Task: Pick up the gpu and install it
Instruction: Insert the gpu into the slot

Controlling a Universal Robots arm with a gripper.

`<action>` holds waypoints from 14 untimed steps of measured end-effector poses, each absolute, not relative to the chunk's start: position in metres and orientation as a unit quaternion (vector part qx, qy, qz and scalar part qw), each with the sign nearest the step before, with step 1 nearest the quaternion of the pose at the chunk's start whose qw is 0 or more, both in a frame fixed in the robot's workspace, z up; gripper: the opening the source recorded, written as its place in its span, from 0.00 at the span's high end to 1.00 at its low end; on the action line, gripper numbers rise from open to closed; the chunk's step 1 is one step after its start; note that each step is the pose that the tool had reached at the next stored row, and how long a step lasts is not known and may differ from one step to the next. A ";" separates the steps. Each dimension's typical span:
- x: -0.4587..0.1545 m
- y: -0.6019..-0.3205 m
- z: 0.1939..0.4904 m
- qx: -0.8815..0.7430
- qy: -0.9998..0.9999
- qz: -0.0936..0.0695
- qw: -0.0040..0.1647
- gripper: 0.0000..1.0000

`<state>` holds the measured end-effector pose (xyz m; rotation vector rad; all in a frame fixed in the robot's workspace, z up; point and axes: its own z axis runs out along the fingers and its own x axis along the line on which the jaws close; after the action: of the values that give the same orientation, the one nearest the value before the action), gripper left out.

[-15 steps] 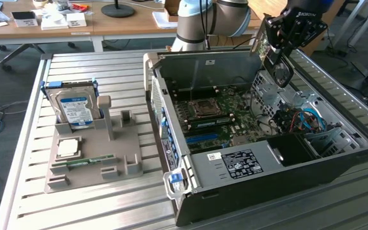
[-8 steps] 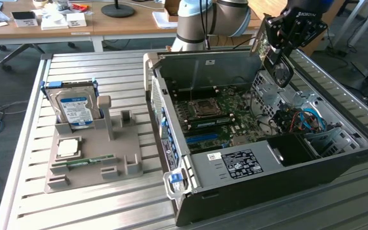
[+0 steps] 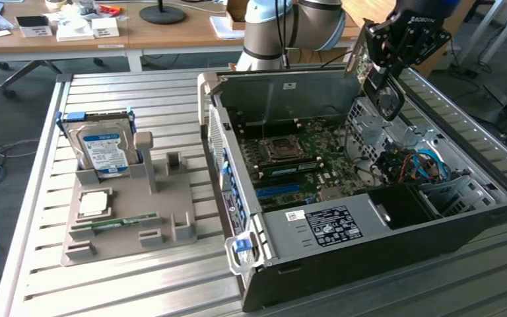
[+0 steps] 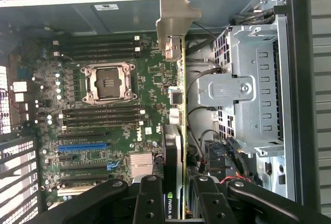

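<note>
My gripper hangs over the back right of the open computer case, shut on the gpu. The card hangs below the fingers with its black round fan facing the camera. In the wrist view the gpu shows edge-on, its silver end bracket at the far end and its black cooler between my fingers. It floats above the motherboard, close to the metal drive cage, not touching any slot. A blue slot lies on the board.
A grey holder tray on the slatted table at the exterior view's left carries a silver hard drive with a blue label, a narrow green RAM stick and a square chip. Cables crowd the case beside the drive cage.
</note>
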<state>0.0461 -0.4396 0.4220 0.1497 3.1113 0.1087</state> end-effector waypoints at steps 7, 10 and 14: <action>0.046 -0.440 0.422 0.021 0.999 0.035 0.011 0.73; 0.046 -0.440 0.422 0.000 0.999 0.035 0.011 0.73; 0.046 -0.440 0.422 -0.026 0.999 0.036 0.010 0.73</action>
<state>0.0460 -0.4395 0.4217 -0.0827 3.1190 0.1115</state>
